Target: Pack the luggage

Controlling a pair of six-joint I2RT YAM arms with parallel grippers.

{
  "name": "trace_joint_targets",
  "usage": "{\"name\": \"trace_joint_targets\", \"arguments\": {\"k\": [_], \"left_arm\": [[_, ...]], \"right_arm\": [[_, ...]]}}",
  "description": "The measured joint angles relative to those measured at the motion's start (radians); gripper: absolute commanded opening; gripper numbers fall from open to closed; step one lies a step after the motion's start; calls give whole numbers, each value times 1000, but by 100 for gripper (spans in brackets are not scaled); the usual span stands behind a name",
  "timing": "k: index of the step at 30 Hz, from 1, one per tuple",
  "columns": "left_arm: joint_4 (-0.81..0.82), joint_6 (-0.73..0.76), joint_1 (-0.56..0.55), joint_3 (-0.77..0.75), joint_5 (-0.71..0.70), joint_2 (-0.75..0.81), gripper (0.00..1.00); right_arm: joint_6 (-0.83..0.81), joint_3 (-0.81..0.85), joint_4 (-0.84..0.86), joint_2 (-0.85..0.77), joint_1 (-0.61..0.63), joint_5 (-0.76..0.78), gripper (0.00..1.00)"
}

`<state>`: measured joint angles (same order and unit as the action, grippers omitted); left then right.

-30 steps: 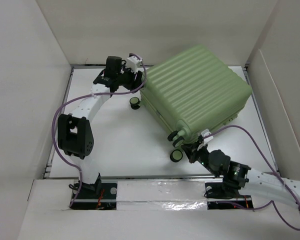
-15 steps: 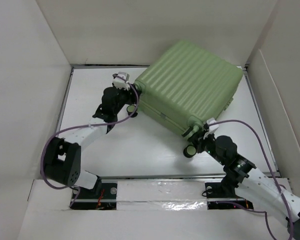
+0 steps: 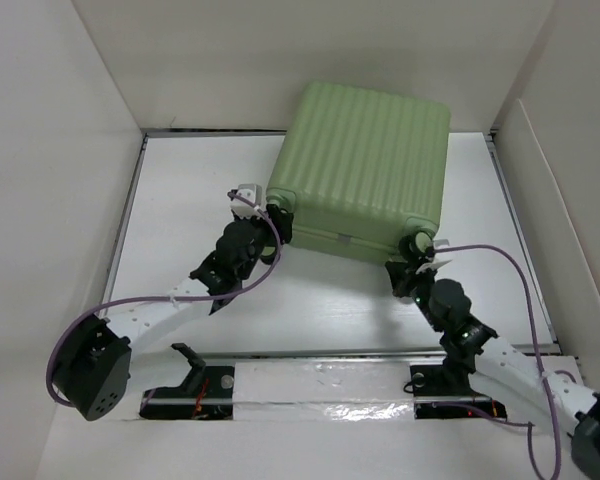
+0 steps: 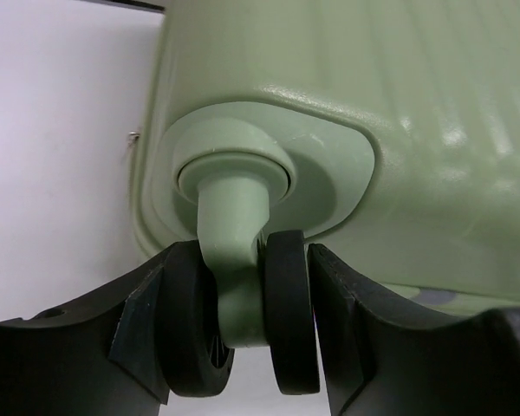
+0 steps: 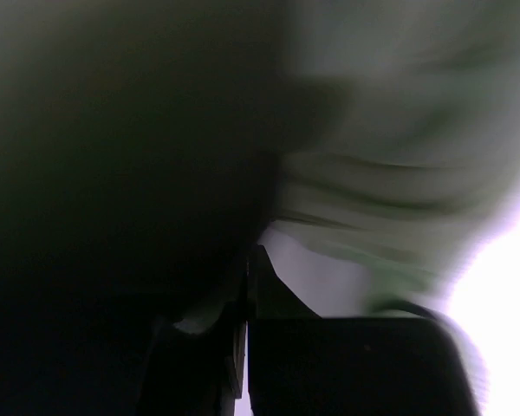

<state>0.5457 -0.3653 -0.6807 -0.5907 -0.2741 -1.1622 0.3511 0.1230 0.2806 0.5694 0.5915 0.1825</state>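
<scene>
The luggage (image 3: 365,160) is a large pale green ribbed suitcase. It lies closed at the back centre of the table, its wheel end toward me. My left gripper (image 3: 277,224) is at its near left corner. In the left wrist view this gripper (image 4: 240,321) is shut on a twin black wheel (image 4: 290,312) under the green shell (image 4: 433,130). My right gripper (image 3: 408,268) is at the near right corner, by another wheel (image 3: 421,241). The right wrist view is dark and blurred. There the right gripper (image 5: 245,347) has its fingers together, below the green shell (image 5: 399,130).
The white table (image 3: 200,200) is boxed in by tall white walls on the left (image 3: 50,200), at the back and on the right (image 3: 570,200). Purple cables (image 3: 500,255) loop off both arms. A taped strip (image 3: 310,385) runs along the near edge.
The luggage has turned and slid toward the back wall and now lies square to the table. The left gripper stayed at the near left wheel. The right gripper followed the near right wheel.
</scene>
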Motion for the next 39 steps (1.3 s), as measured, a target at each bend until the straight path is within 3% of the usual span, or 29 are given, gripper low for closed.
{"name": "trace_joint_targets", "arguments": {"k": [5,8,12,19,26,27,28,31,35,36,37,38,39], "left_arm": [[51,-84,-43,36,8,11,0],[51,-120,-52,40,39,15,0],[52,-179,-73,38,133,17,0],[-115,-313,-99,31,280,132,0],[-397,-297,41,45,285,366,0],[-419,-298,47,55,283,398,0],[-435,-298,48,67,282,428,0],[-451,-299,35,97,326,473,0],[-454,-306,16,104,358,481,0],[-455,-305,15,104,356,481,0],[-455,-304,15,104,352,482,0],[-456,-302,14,104,352,482,0],[-456,-300,14,104,351,482,0]], "right_arm": [[-31,18,250,257,409,535,0],[-75,122,328,481,517,682,0],[-126,261,391,694,542,633,0],[-192,540,466,1019,571,349,0],[-181,683,634,1220,552,103,2],[-172,686,658,1232,551,74,13],[-157,679,674,1233,550,45,41],[-92,602,690,1162,567,-112,75],[-90,499,442,807,608,-191,87],[-95,500,371,708,613,-189,86],[-101,510,291,606,614,-181,73],[-113,520,214,510,614,-169,54],[-124,528,151,422,605,-157,27]]}}
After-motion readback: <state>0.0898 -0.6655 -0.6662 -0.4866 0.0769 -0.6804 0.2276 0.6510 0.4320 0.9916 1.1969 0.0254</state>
